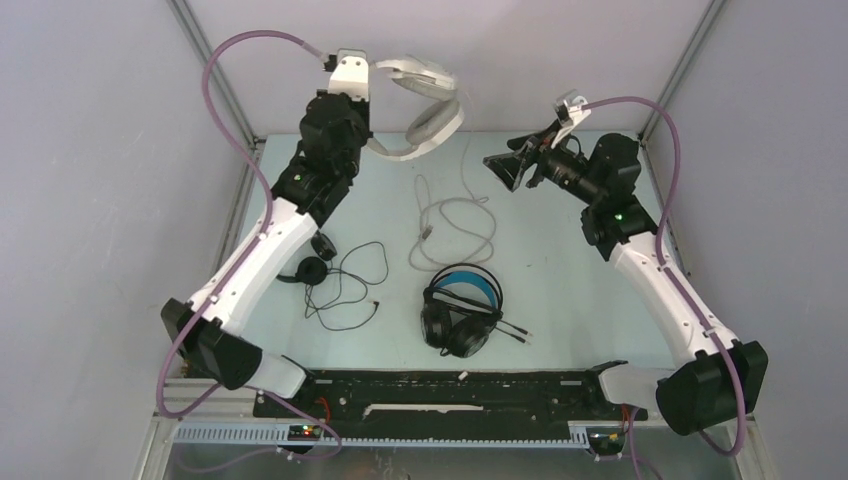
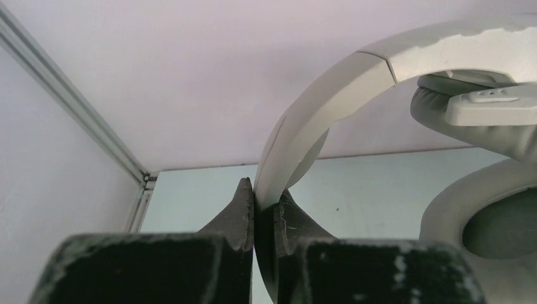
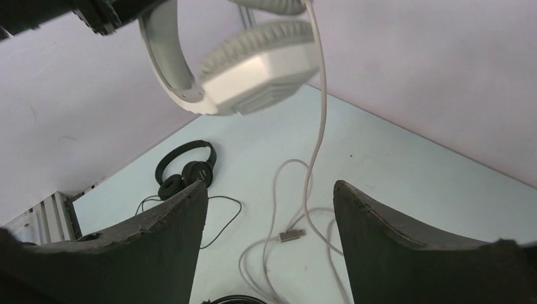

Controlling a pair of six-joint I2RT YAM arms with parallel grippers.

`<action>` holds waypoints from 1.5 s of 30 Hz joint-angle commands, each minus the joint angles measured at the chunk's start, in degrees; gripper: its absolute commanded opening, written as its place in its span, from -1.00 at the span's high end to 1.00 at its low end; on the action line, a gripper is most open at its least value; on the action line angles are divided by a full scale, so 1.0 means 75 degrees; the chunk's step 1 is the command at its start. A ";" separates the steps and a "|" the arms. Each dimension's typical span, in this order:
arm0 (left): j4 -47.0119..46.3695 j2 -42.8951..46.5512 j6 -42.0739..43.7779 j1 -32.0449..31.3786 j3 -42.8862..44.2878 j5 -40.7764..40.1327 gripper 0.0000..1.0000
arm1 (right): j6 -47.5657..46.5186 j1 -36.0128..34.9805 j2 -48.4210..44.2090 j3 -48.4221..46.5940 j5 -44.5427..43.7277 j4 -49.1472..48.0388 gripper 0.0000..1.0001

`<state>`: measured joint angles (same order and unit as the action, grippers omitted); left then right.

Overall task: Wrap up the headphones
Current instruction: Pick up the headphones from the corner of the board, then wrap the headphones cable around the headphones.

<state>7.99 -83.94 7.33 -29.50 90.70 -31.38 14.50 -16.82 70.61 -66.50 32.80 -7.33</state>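
Black fingers (image 2: 235,221) of the left gripper (image 2: 254,209) fill the bottom of the left wrist view. The jaws are drawn narrow and clamp the headband of the white-grey headphones (image 2: 329,82). The band rises from between the fingers and arcs to the upper right of that frame. Two grey ear cushions sit at the right edge.

Top view: the white-grey headphones hang in the air at upper centre of the frame, in front of the back wall and above the far part of the table (image 1: 570,270). Their cable (image 1: 455,215) drops from the cups and lies in loose loops on the table at centre frame. Its plug (image 1: 428,232) rests at the left side of the loops.

The right gripper (image 3: 269,185) has its jaws spread wide, with nothing between them. In the top view it sits at upper right, pointing left toward the hanging pair and apart from it. In the right wrist view the cable shows through the gap between the two fingers, farther off. No contact is visible.

The bulky black headphones (image 1: 460,310) lie flat on the table at lower centre of the top view, just below the cable loops. The blue lining of the headband faces up and a short cord trails to the right.

The small thin black headphones (image 1: 312,268) lie at left of centre, just beside the left arm's white forearm. Their thin cord (image 1: 350,290) is spread in an untidy tangle to the right, well apart from the bulky pair.
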 commanded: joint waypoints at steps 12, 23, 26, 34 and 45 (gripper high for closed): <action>0.1994 0.1167 -0.0274 -0.0032 -0.0090 0.2619 1.00 | -0.3166 -0.1335 -0.0937 -0.0028 -0.1547 -0.0395 -0.73; 0.3300 0.1495 -0.0063 -0.0369 -0.0069 0.3070 1.00 | -0.4723 -0.2520 -0.0353 -0.0466 -0.1807 0.0189 -0.83; 0.3412 0.1523 0.0030 -0.0473 -0.0091 0.3043 1.00 | -0.4811 -0.2721 -0.0201 -0.0568 -0.1934 0.0312 -0.83; 0.3526 0.1533 0.0082 -0.0676 -0.0104 0.2949 1.00 | -0.5133 -0.3096 0.0286 -0.0731 -0.2686 0.0822 -0.67; 0.3369 0.1841 -0.0738 -0.0684 -0.0533 0.2760 0.36 | -0.4645 -0.3070 0.0257 -0.0731 -0.3716 0.0526 0.51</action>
<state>38.57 -74.41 5.69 -34.63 87.74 -9.80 -23.94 -40.23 73.19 -69.49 8.43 -0.43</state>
